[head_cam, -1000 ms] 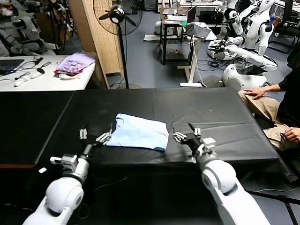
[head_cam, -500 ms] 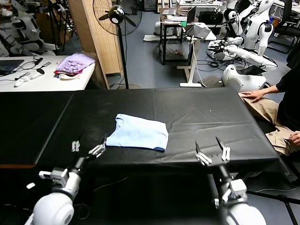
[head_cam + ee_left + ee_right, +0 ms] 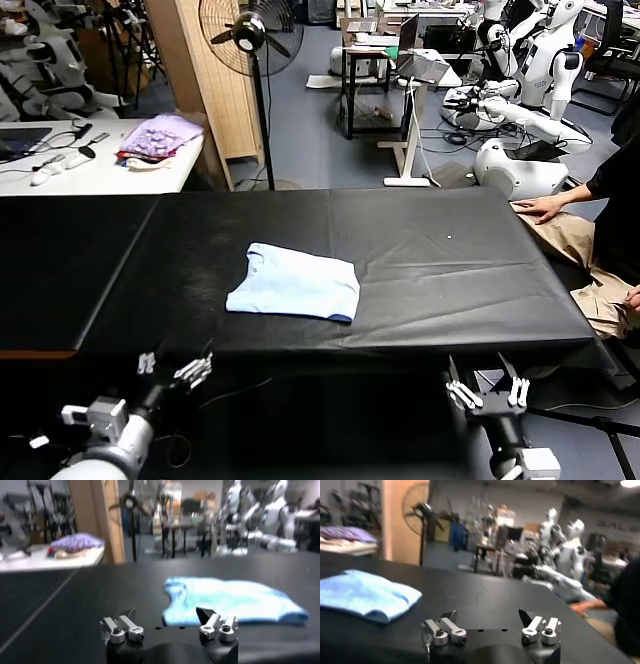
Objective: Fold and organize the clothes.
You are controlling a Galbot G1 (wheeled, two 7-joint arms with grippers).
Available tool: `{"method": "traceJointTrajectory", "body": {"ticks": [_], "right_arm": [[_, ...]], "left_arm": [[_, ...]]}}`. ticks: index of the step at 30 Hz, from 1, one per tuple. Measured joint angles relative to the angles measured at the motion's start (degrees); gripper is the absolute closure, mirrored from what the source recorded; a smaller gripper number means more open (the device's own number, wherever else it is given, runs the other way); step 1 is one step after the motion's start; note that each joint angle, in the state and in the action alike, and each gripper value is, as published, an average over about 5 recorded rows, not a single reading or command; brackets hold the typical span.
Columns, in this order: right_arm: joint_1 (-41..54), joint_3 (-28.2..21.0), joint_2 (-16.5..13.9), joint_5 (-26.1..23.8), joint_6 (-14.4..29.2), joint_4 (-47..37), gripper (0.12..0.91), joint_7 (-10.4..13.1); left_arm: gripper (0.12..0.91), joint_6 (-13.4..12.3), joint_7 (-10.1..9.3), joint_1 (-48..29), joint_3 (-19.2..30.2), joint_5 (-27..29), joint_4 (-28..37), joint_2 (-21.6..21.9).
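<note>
The clothes, one pale light-blue T-shirt (image 3: 294,283), lie folded into a flat rectangle near the middle of the black table (image 3: 430,250). The left wrist view shows the shirt (image 3: 230,600) just beyond my left gripper (image 3: 169,615); the right wrist view has it (image 3: 365,596) off to one side. My left gripper (image 3: 172,366) hangs open and empty above table height, in front of the table's front edge, at the left. In front of that edge at the right, my right gripper (image 3: 488,384) is open and empty too, as its own view (image 3: 489,615) confirms.
A white side table (image 3: 100,165) at the back left carries a purple-lilac cloth bundle (image 3: 158,135). A standing fan (image 3: 250,30) and a wooden panel are behind the table. A seated person (image 3: 600,220) rests a hand at the table's right end.
Both grippers have pulled back from the shirt's two sides, toward me and out in front of the table's front edge. The folded shirt has stayed where it was.
</note>
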Motion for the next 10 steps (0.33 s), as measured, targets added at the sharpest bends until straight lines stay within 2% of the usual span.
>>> {"method": "traceJointTrajectory", "body": {"ticks": [10], "right_arm": [[-2.4, 0.2, 0.2, 0.2, -2.2, 1.3, 0.227, 0.7]], "left_arm": [[0.232, 0.8, 0.27, 4.5, -3.2, 0.0, -2.1, -1.0]]}}
